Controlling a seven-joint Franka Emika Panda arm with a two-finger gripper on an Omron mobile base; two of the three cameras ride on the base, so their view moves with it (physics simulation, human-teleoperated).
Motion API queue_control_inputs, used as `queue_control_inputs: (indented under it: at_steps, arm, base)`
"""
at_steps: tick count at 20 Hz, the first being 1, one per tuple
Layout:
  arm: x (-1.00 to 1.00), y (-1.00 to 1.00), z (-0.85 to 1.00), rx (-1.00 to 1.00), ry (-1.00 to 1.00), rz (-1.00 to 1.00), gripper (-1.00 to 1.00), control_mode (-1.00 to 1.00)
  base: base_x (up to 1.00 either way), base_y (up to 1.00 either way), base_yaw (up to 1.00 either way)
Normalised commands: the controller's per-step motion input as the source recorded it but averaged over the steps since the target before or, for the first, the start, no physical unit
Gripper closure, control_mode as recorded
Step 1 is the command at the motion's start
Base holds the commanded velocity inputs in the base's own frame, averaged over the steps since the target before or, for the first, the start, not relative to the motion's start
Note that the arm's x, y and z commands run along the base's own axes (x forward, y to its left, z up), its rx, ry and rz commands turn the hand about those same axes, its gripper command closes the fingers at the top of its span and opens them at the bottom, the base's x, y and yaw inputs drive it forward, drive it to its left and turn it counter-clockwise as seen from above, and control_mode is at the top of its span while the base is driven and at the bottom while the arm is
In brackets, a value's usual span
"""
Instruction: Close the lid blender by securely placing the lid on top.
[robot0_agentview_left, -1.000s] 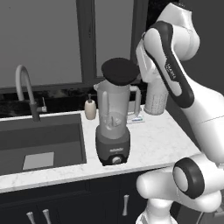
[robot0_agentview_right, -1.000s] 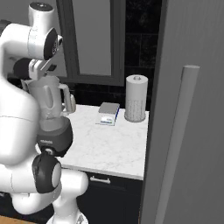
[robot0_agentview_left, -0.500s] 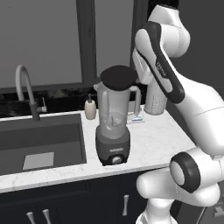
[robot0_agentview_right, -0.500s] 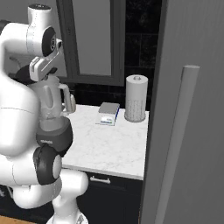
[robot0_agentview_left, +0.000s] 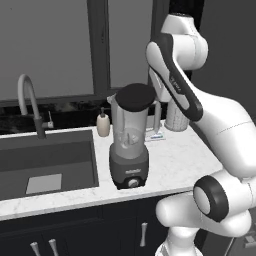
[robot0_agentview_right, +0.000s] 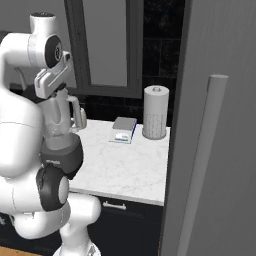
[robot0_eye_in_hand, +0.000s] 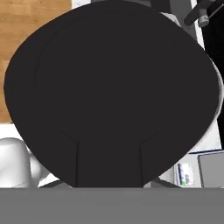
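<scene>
The lid (robot0_agentview_left: 135, 97) sits over the rim of the blender (robot0_agentview_left: 130, 145) on the counter (robot0_agentview_left: 175, 160) beside the sink (robot0_agentview_left: 45, 165), so placement looks nearly done. The gripper is shut on the lid's tab (robot0_eye_in_hand: 109, 164), as far as I can judge. Left: confirm it's seated flat, release, back off.

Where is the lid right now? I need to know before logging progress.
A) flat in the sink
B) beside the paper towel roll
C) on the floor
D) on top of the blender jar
D: the black lid caps the rim of the blender jar on the counter.
</scene>
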Motion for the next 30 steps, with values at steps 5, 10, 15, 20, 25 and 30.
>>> queue_control_inputs:
  at_steps: [5, 10, 15, 20, 25, 30]
  arm:
    - [0.02, -0.08, 0.11, 0.08, -0.02, -0.01, 1.0, -1.0]
    - [0.26, 0.0, 0.26, 0.14, 0.0, -0.07, 1.0, -1.0]
    - [0.31, 0.0, 0.0, 0.0, 0.0, -0.01, 1.0, -1.0]
    - [0.19, 0.0, -0.07, 0.0, 0.0, 0.0, 1.0, -1.0]
    - [0.09, 0.03, -0.18, 0.0, 0.0, 0.0, 1.0, -1.0]
    - [0.0, 0.05, -0.21, 0.0, 0.0, 0.0, 1.0, -1.0]
  base:
    - [0.0, 0.0, 0.0]
    - [0.0, 0.0, 0.0]
    - [0.0, 0.0, 0.0]
    - [0.0, 0.0, 0.0]
    - [0.0, 0.0, 0.0]
    - [0.0, 0.0, 0.0]
